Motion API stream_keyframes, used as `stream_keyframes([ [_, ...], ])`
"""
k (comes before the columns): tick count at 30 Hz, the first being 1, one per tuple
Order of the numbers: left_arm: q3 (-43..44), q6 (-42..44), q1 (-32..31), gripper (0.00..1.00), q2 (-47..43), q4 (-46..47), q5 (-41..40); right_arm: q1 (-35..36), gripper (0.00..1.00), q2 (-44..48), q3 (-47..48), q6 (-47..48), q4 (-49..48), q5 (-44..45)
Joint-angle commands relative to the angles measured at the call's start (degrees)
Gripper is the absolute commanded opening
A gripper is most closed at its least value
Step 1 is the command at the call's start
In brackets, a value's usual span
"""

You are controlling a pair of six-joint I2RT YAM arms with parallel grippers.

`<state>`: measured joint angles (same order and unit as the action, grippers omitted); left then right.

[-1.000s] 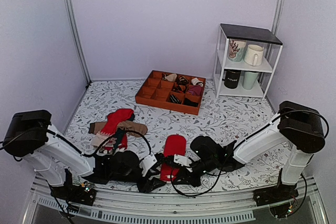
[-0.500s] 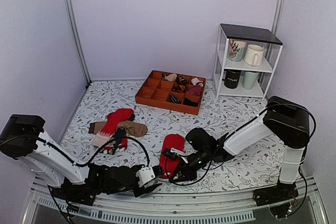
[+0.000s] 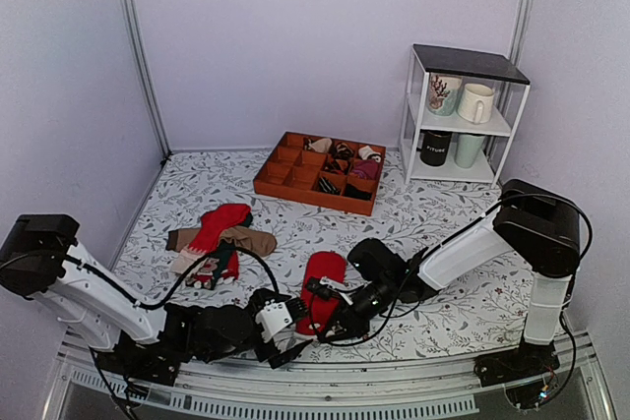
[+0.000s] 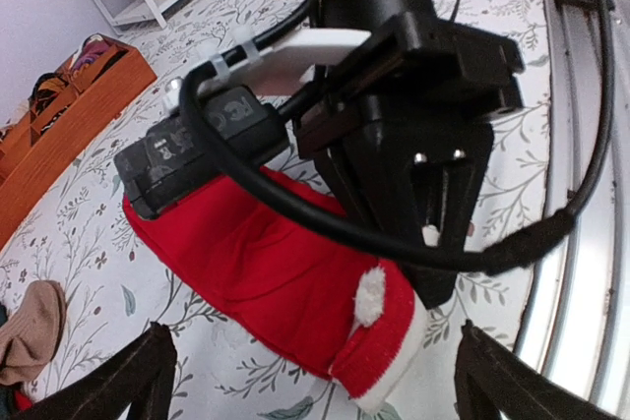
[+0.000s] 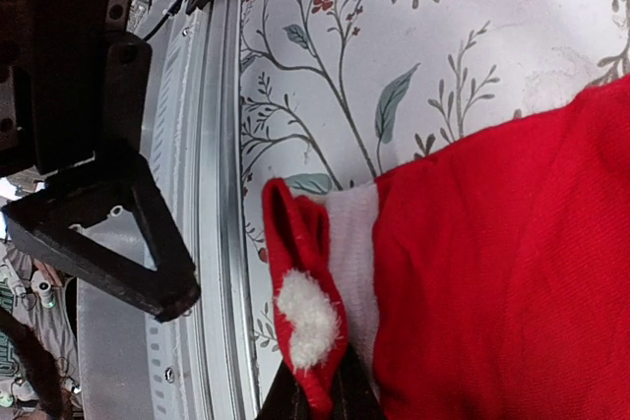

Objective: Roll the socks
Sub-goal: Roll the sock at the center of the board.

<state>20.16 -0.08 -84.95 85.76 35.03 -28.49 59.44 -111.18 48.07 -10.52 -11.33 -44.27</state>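
Socks (image 3: 324,274) flat, cuff (image 5: 350,243) pinched in R tool (image 5: 317,392), L tool (image 4: 315,346) apart just beside.

table (image 3: 433,213) floral | red socks (image 3: 328,269); sock heap (image 3: 222,237); orange tray (image 3: 295,182); white shelf (image 3: 463,117)

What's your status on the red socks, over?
Left gripper: jaws wide, empty. Right gripper: jaws shut on the socks at the cuff; socks flat, not rolled yet. Sock heap lies apart, not in the way.
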Motion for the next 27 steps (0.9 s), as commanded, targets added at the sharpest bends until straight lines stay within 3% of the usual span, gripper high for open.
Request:
stream_keyframes([
  [1,-0.2,-3.2,1.7,1.0,-1.3,-2.4,1.5,-0.2,0.07,-3.5,-2.6,-0.7,12.5,5.2],
  [6,-1.6,-4.5,1.0,1.0,-2.7,-1.0,-1.3,-0.3,0.07,-3.6,-2.8,-0.6,12.6,5.1],
  [7,-2.5,-2.8,1.0,0.96,-3.7,0.7,0.6,-0.3,0.07,-3.6,-2.8,-0.6,12.6,5.0],
  [18,-9.0,0.9,3.0,1.0,-12.5,6.7,17.3,-0.3,0.07,-3.7,-2.8,-0.7,12.4,4.6],
  [19,-9.2,1.4,3.5,0.97,-12.8,6.9,18.9,-0.2,0.07,-3.8,-2.7,-0.7,12.4,4.5],
  [22,-8.8,1.2,6.7,0.67,-11.0,7.6,27.1,-0.2,0.07,-4.0,-2.4,-0.7,13.0,4.2],
  [23,-8.6,0.7,7.7,0.64,-9.5,8.4,29.5,-0.2,0.07,-4.0,-2.4,-0.6,13.1,4.2],
  [27,-8.3,1.6,8.3,0.71,-2.9,14.9,30.6,-0.3,0.07,-4.1,-2.2,-0.2,13.3,4.2],
])
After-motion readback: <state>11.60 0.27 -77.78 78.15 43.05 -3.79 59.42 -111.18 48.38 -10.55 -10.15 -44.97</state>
